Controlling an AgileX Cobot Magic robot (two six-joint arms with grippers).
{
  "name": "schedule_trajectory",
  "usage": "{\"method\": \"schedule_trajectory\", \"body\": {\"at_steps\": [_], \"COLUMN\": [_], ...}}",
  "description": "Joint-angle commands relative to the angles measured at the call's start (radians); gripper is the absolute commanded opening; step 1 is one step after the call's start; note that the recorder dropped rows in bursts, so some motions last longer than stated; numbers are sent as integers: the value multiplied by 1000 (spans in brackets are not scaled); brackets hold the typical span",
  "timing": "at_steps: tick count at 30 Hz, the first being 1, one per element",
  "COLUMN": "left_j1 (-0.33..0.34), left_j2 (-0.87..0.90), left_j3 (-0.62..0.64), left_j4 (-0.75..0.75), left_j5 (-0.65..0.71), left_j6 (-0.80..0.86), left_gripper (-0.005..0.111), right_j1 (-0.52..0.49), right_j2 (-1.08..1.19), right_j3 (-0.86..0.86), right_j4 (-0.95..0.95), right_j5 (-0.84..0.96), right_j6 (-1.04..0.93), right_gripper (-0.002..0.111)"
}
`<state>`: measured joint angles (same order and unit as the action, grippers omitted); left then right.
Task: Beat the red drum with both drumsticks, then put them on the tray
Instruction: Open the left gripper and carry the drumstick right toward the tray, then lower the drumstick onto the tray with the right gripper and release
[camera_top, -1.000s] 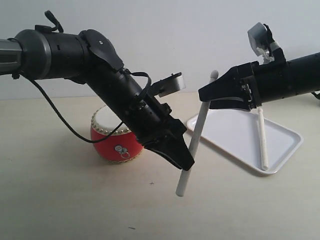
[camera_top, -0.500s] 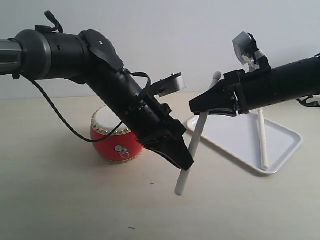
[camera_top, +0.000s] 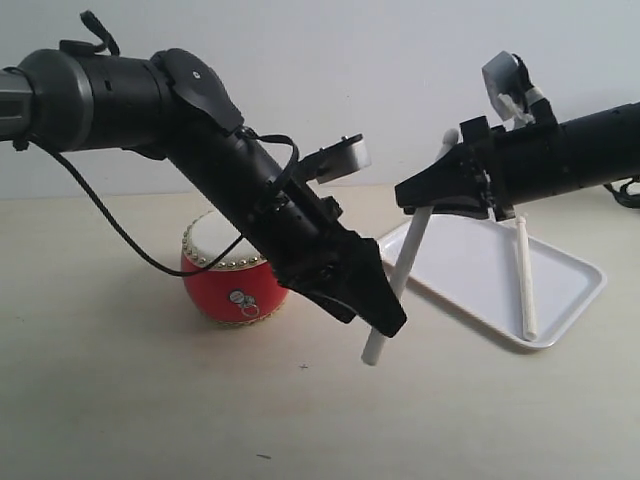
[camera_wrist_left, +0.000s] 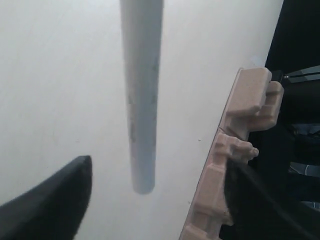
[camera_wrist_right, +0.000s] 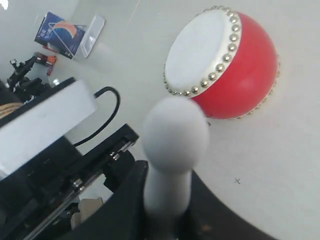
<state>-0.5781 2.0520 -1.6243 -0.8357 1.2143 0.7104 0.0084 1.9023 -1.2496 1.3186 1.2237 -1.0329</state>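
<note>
The slim cream wooden drumstick (camera_top: 407, 265) has swung toward the flat white plastic tray (camera_top: 575, 295), centre-right. Your right claw (camera_top: 418, 195) clamps its top; your left claw (camera_top: 385, 315) stands open around it. Handover looks complete.

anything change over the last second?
The right gripper swung in to the left, then back up and right; it now appears clamped on the held drumstick just below its tip. That stick moved up and right. Unchanged: red drum, tray, second drumstick lying on it.
</note>
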Motion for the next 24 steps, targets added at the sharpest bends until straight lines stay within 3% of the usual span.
{"method": "schedule_trajectory", "body": {"at_steps": [1, 9, 13, 17, 19, 24], "left_j1": [1, 1, 1, 1, 1, 1], "left_j2": [-60, -152, -202, -243, -259, -286], "left_j3": [-7, -7, -7, -7, -7, -7], "left_j4": [41, 121, 131, 139, 139, 143], "left_j5": [7, 7, 7, 7, 7, 7], "left_j6": [-4, -35, -53, -76, -83, -90], "left_gripper": [83, 75, 52, 14, 0, 0], "right_j1": [-58, -131, -138, -145, -145, -145], "right_j2": [0, 117, 224, 354, 412, 522], "right_j3": [-64, -274, -455, -660, -758, -892], "right_j4": [-84, -328, -427, -527, -550, -548], "right_j5": [-16, -17, -3, -3, -3, -3], "right_j6": [127, 435, 576, 713, 758, 846], "right_gripper": [0, 0, 0, 0, 0, 0]}}
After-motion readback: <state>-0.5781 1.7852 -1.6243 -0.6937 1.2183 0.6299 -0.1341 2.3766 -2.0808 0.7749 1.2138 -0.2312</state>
